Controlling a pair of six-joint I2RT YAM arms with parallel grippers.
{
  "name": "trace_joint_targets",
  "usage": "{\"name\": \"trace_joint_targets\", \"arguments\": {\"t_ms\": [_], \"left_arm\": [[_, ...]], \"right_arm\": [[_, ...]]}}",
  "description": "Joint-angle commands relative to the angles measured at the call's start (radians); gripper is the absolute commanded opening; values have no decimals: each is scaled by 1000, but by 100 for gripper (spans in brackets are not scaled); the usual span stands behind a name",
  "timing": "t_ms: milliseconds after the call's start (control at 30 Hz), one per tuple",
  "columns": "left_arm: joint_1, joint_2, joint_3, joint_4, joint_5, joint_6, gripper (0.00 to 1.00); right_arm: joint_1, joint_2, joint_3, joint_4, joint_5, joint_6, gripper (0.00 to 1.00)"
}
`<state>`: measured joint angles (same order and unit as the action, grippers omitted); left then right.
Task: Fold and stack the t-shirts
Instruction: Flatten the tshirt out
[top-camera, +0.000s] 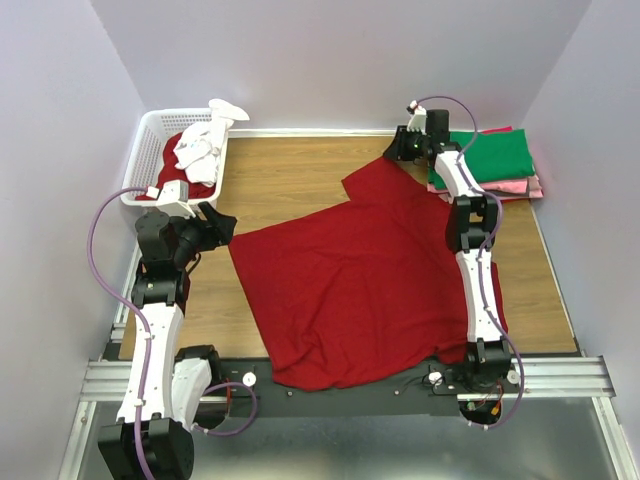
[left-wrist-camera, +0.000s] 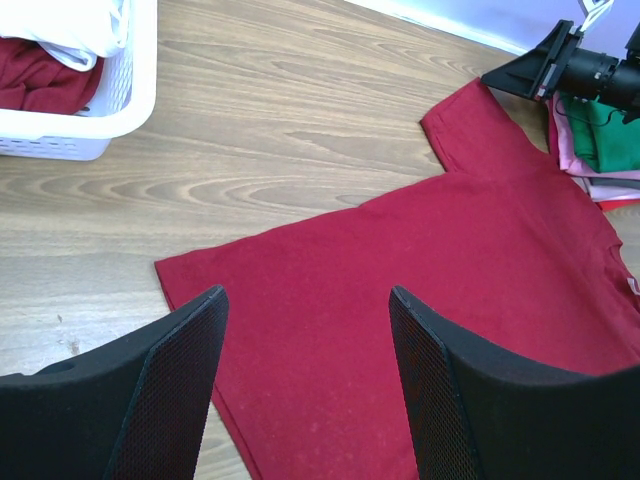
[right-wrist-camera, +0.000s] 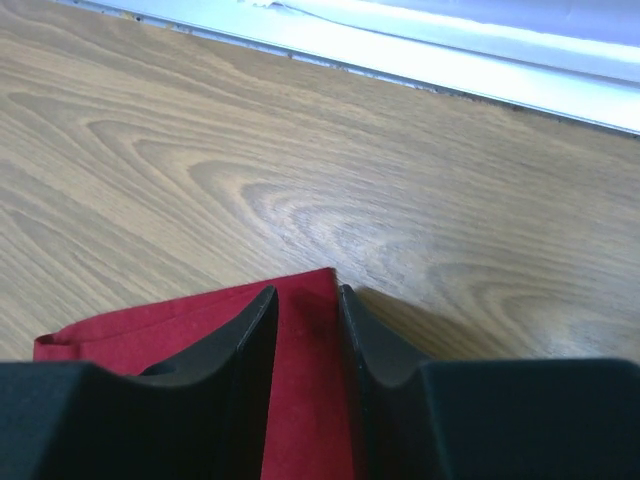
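Note:
A dark red t-shirt (top-camera: 360, 290) lies spread flat across the middle of the table, one sleeve pointing to the far right. My right gripper (top-camera: 395, 150) is down at that sleeve's corner. In the right wrist view its fingers (right-wrist-camera: 305, 292) stand narrowly apart, with a strip of the red sleeve (right-wrist-camera: 300, 400) lying between them. My left gripper (top-camera: 222, 222) hovers open above the shirt's left edge (left-wrist-camera: 200, 270), its fingers (left-wrist-camera: 306, 295) wide apart and empty. Folded green (top-camera: 495, 155) and pink (top-camera: 525, 187) t-shirts are stacked at the far right.
A white lattice basket (top-camera: 140, 150) stands at the far left, holding a white shirt (top-camera: 200, 145) and a red one (top-camera: 195, 188). A back wall runs close behind the right gripper. Bare wood shows between the basket and the spread shirt.

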<state>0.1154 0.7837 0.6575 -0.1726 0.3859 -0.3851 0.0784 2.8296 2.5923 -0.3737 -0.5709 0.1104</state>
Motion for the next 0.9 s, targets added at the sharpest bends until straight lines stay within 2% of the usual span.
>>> {"name": "trace_joint_targets", "arguments": {"t_ms": [0, 133, 367, 667, 733, 833, 867], "left_arm": [[-3, -3, -7, 15, 10, 9, 73], [-3, -8, -9, 15, 10, 9, 73], [-3, -12, -9, 18, 11, 9, 73], [-3, -3, -15, 27, 22, 6, 73], [-5, 32, -19, 25, 13, -3, 73], [-14, 138, -3, -16, -30, -24, 67], [-23, 169, 8, -45, -88, -34, 65]], "right_arm": [[11, -18, -54, -4, -18, -31, 38], [11, -41, -80, -16, -14, -40, 37], [12, -56, -100, -45, -10, -61, 24], [11, -49, -35, -50, 25, -77, 0], [9, -53, 5, -48, 23, -74, 0], [9, -88, 15, -47, 5, -68, 0], [11, -99, 8, -47, -1, -67, 0]]}}
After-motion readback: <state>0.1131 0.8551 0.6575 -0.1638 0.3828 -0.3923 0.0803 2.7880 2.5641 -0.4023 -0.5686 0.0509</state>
